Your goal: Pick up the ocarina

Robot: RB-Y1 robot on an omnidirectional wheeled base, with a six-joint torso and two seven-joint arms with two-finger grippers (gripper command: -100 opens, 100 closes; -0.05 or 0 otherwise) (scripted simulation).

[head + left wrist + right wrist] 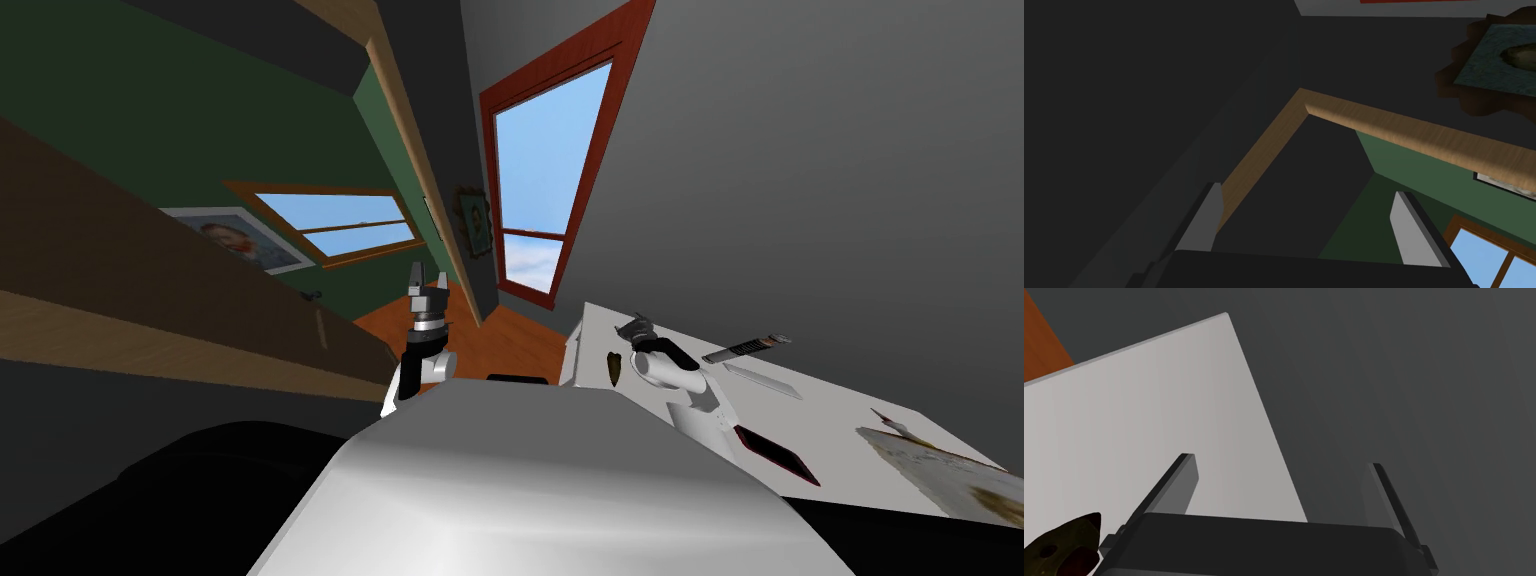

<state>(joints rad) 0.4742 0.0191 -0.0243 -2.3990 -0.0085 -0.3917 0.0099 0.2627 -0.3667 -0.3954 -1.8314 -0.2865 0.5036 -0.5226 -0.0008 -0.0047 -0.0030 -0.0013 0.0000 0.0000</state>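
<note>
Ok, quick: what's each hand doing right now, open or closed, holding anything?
Left hand: open, empty.
Right hand: open, empty; the ocarina lies beside it, not gripped.

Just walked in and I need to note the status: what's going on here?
The robot stands at a white table, working with its right arm. The right gripper is open over the tabletop near the table's edge and holds nothing. The ocarina, a dark olive piece, lies on the table beside the gripper's body, not between its fingers, so it is not yet grasped. The left gripper is open too, raised off to the side of the table.
</note>
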